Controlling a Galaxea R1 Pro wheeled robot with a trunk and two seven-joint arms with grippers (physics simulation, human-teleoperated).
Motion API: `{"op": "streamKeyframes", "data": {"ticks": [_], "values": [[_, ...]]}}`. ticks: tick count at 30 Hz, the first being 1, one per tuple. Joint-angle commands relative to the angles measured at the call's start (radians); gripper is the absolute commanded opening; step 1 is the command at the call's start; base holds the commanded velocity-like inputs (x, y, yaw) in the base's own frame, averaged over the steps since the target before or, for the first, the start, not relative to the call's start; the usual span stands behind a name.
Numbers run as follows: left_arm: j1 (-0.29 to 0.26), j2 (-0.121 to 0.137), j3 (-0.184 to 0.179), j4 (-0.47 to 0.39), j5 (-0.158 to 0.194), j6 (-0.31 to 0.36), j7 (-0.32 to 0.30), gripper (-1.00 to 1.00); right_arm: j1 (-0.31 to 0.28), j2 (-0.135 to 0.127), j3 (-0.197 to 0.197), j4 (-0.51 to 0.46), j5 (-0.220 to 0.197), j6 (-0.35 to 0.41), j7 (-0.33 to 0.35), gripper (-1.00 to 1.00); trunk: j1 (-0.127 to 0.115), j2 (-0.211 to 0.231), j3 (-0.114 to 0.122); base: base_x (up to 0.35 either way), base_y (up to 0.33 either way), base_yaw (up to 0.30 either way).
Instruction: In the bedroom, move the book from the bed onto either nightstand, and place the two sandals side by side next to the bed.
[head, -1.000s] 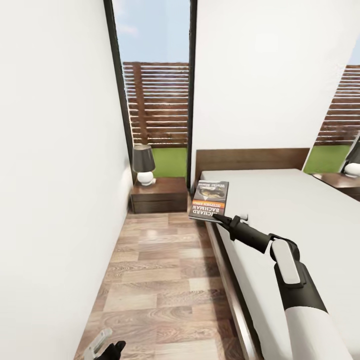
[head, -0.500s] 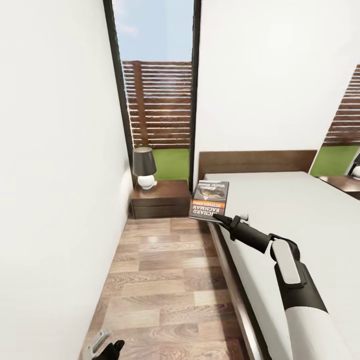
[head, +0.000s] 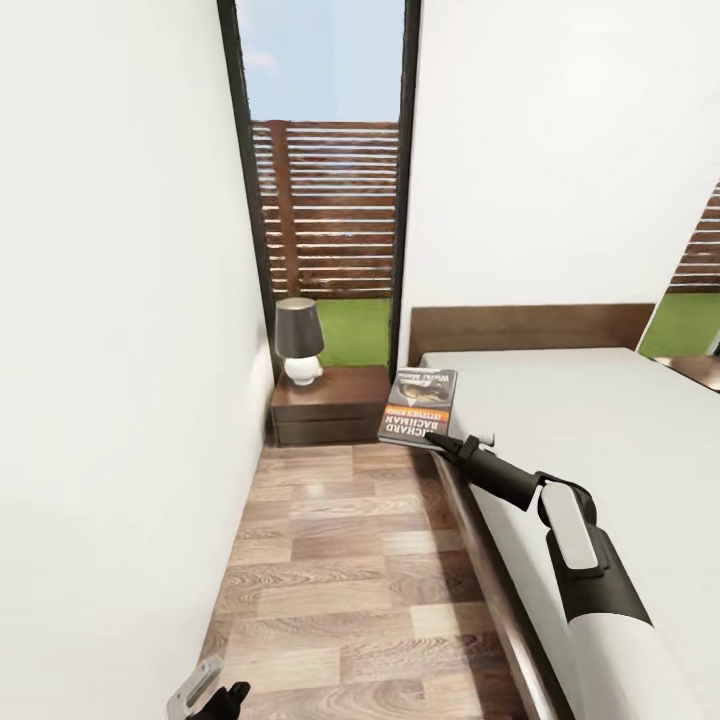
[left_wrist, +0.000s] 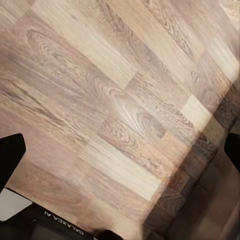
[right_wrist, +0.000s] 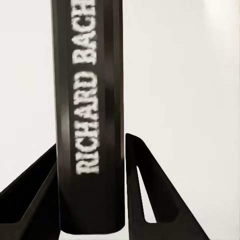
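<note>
Item: book (head: 419, 407), thick, likely fairly stiff. I hold it by its near edge in the right pincer (head: 437, 436), clamped across the spine (right_wrist: 90, 120), aloft between bed (head: 600, 420) and nightstand (head: 330, 400). Left pincer (head: 205, 690): spread wide over the floor (left_wrist: 120, 100).

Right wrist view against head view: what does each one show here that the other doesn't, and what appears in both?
Right wrist alone: the dark spine with white "RICHARD BACH" lettering, pinched between the jaws' two black fingers.

Head alone: the dark brown wooden nightstand carrying a black-shaded lamp, the white-topped bed, the wood-plank floor, the left gripper low over it.

Both: the thick dark grey book held by the right gripper.
</note>
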Motion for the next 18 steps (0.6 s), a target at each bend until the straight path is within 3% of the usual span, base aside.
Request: {"op": "streamKeyframes", "data": {"ticks": [1, 10, 18], "values": [[-0.001, 0.001, -0.003, -0.002, 0.007, 0.0, 0.008, 1.0, -0.001, 0.0, -0.002, 0.001, -0.002, 0.006, 0.009, -1.0, 0.001, -0.001, -0.001, 0.309, 0.048, 0.0], [-0.001, 0.001, -0.005, -0.002, 0.007, 0.0, 0.009, 1.0, -0.001, 0.002, -0.002, 0.022, -0.002, 0.004, 0.009, -1.0, 0.001, -0.001, -0.001, 0.326, 0.009, 0.0], [-0.001, 0.001, -0.005, -0.002, 0.007, 0.0, 0.009, 1.0, -0.014, 0.0, -0.002, 0.199, -0.004, 0.005, 0.011, -1.0, 0.001, -0.001, -0.001, 0.329, 0.001, 0.0]]}}
